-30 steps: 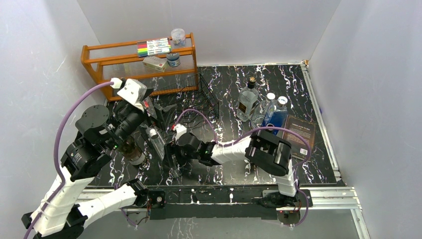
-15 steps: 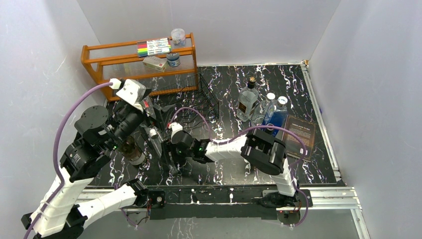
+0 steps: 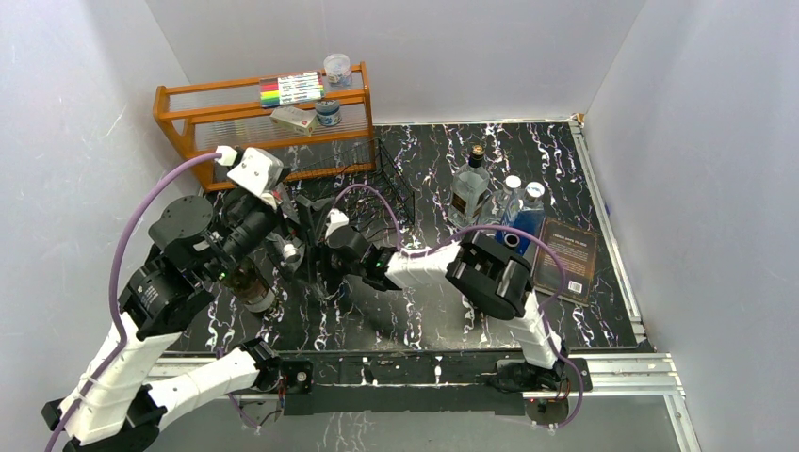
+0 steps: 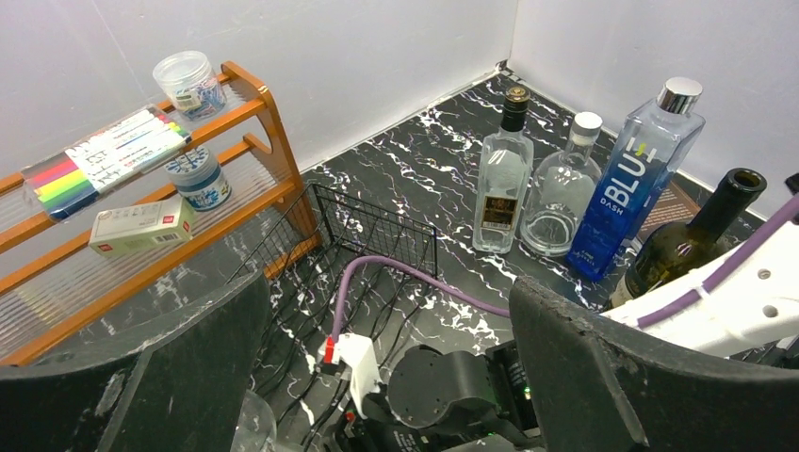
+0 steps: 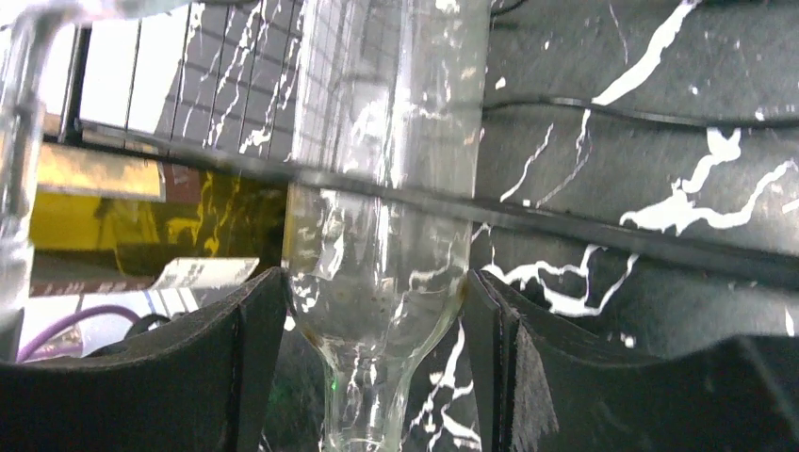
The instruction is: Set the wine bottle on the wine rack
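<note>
Two fingers, right wrist view: the black fingers (image 5: 250, 367) of the right gripper (image 5: 372, 377) were clamped on the shoulder of a clear glass wine bottle (image 5: 377, 235), its neck pointing back toward the camera.
Rack, right wrist view: a dark wire (image 5: 612, 235) crossed in front of the bottle, and the grid of the wine rack (image 5: 226, 85) showed beyond it. Whether the glass rested on the wires could not be told.
Left gripper, left wrist view: the left gripper (image 4: 384, 287) stood wide apart, holding nothing.
Below it, left wrist view: the wine rack (image 4: 377, 226) sat on the marbled table (image 4: 443, 160) beside the orange shelf (image 4: 273, 113), with the right gripper's body just under it. Only a sliver of the clear bottle showed at the bottom edge.
Also in this view: a row of three upright bottles (image 4: 501, 179) and a dark green bottle (image 4: 693, 235) behind the right arm.
Top view: the right gripper (image 3: 320, 271) sat at the rack's near left corner, just beside the left gripper (image 3: 294, 231). The held bottle was hard to make out among the arms.
Clearest in the top view: a book (image 3: 567, 259) lying flat at the right.
</note>
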Motion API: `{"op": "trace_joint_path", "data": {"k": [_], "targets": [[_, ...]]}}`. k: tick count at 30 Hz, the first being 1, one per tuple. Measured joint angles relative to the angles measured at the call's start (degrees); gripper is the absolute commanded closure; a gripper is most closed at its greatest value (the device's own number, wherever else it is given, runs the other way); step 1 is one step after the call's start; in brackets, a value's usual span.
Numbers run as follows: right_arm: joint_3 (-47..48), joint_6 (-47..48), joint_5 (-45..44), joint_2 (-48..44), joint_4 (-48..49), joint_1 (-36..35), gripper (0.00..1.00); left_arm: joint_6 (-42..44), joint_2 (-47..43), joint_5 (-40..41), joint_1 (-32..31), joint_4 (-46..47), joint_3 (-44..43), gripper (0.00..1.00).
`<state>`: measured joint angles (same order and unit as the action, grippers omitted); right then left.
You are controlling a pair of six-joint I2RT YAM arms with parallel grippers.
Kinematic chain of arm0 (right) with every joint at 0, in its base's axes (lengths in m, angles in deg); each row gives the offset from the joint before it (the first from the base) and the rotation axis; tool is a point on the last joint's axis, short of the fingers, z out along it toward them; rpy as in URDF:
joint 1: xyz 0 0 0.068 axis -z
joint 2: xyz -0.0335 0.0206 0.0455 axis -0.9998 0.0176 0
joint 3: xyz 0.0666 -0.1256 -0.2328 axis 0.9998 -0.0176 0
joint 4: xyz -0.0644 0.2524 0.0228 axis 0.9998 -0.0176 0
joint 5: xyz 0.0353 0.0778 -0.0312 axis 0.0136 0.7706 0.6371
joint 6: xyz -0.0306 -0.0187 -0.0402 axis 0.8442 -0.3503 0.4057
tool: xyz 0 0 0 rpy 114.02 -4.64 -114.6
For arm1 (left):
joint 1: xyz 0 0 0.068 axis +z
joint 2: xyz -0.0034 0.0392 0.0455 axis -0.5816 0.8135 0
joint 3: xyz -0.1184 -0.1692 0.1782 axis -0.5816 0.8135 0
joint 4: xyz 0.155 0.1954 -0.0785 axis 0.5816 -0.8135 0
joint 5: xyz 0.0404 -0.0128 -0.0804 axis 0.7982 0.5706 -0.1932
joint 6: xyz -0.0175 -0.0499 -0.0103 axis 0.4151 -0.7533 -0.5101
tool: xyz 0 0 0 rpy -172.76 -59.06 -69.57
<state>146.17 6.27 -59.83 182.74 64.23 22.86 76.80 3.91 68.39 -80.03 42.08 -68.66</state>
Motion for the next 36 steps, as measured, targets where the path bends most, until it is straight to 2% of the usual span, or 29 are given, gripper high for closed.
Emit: {"op": "trace_joint_path", "data": {"k": [2, 6, 9, 20, 23, 25, 32, 36], "targets": [[1.27, -0.81, 0.33, 1.46, 1.44, 0.37, 0.52, 0.04, 0.13, 0.00, 0.00, -0.09, 0.00, 0.02], [1.64, -2.62, 0.50, 3.21, 4.20, 0.50, 0.24, 0.20, 0.35, 0.13, 0.00, -0.35, 0.00, 0.02], [1.33, -3.67, 0.48, 3.50, 5.33, 0.46, 0.14, 0.20, 0.35, 0.20, 0.00, -0.35, 0.00, 0.02], [-7.54, -3.54, 2.14, 0.44, 13.73, 0.52, 0.05, 0.22, 0.20, 0.39, 0.00, -0.37, 0.00, 0.02], [-10.23, -3.41, 3.43, -1.22, 15.02, 0.48, 0.05, 0.24, 0.00, 0.42, 0.00, -0.37, 0.02, 0.02], [-11.85, -3.34, 4.13, -2.38, 15.45, 0.46, 0.09, 0.24, -0.22, 0.42, 0.00, -0.35, 0.07, 0.02], [-11.89, -4.15, 6.54, -2.82, 14.51, 0.09, 0.31, 0.22, -0.44, 0.42, 0.00, -0.39, 0.22, 0.02], [-8.39, -5.64, 8.09, -0.70, 14.23, 0.04, 0.47, 0.22, -0.04, 0.37, 0.00, -0.37, 0.15, 0.02]]}}
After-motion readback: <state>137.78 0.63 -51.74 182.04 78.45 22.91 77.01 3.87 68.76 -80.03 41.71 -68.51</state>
